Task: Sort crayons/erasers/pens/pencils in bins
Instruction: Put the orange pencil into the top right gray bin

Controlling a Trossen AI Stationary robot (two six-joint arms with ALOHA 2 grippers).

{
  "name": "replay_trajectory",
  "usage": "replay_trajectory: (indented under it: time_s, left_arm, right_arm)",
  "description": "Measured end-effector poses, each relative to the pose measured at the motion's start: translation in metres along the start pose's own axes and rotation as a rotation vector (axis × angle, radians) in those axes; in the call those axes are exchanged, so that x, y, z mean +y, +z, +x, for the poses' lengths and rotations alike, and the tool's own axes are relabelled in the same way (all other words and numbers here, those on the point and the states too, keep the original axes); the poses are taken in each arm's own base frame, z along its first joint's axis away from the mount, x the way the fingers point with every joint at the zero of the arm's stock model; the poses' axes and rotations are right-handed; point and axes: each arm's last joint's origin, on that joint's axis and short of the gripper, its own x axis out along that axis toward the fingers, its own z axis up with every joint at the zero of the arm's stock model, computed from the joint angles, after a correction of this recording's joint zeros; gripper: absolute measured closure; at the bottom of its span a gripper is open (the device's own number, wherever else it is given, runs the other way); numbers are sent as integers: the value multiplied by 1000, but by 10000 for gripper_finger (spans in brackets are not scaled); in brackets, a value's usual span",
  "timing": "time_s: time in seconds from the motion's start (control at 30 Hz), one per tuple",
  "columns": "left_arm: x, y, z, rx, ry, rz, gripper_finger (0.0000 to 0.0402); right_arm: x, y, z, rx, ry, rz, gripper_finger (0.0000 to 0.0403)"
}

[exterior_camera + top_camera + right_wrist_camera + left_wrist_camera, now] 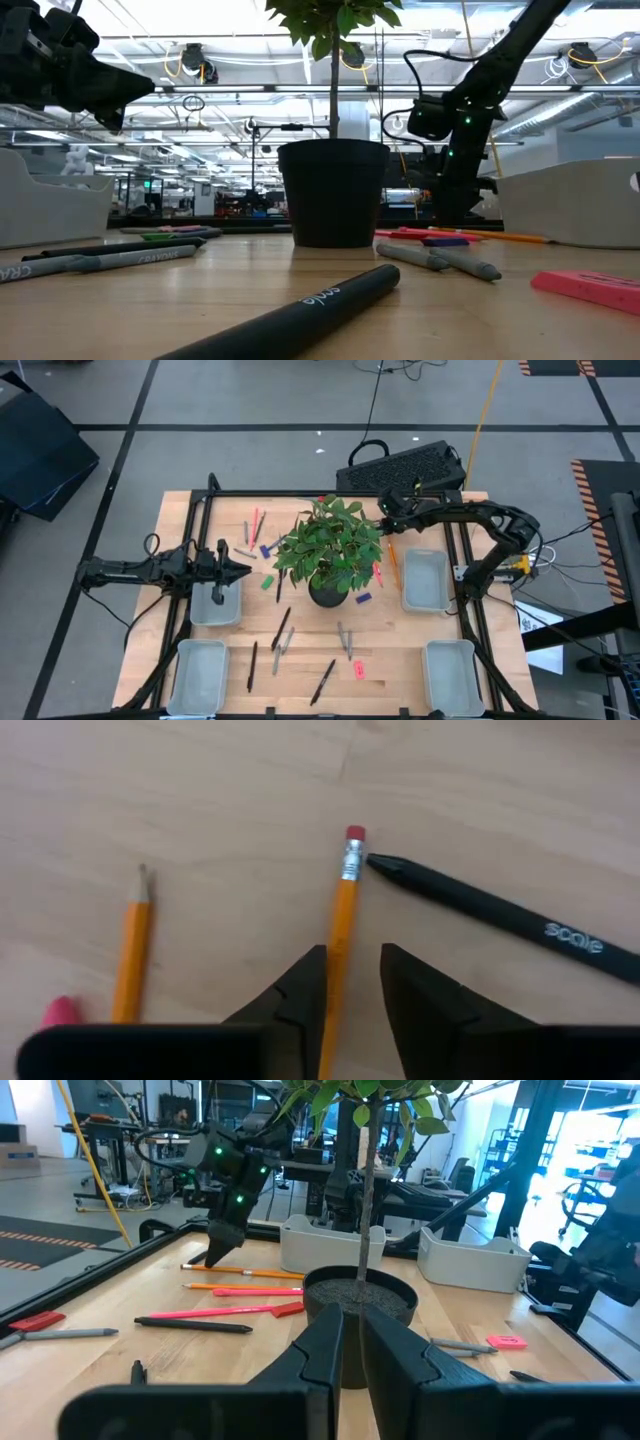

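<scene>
Pens, pencils, erasers and grey sticks lie scattered around a potted plant [328, 592] on the wooden table. An orange pencil [345, 910] lies flat, its eraser end pointing away from my right gripper [353, 985]. That gripper is low at the far right of the plant, open by a narrow gap, with one finger on each side of the pencil's shaft. I cannot tell whether a finger touches it. My left gripper [238, 568] hovers shut and holds nothing above the far-left bin [215, 605].
Beside the straddled pencil lie a second orange pencil [132, 955] and a black pen [500, 910]. Three more bins stand at near left [198, 675], far right [426, 580] and near right [450, 675]. Black pens [281, 628] and a pink eraser [359, 670] lie in front of the pot.
</scene>
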Motion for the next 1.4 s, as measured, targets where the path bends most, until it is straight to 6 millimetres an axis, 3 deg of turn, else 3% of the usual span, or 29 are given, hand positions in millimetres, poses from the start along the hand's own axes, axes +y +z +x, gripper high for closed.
replay_trajectory:
  time_s: [0.37, 0.6, 0.87, 1.4]
  left_arm:
    - [0, 0, 0, 0, 0, 0, 360]
    - [0, 0, 0, 0, 0, 0, 360]
    - [0, 0, 0, 0, 0, 0, 360]
    - [0, 0, 0, 0, 0, 0, 360]
  right_arm:
    - [1, -8, -2, 88, 8, -79, 383]
    - [-1, -15, -6, 190, 44, -69, 371]
    - [-3, -18, -6, 220, 41, -195, 356]
    - [-1, -15, -5, 168, 33, -127, 387]
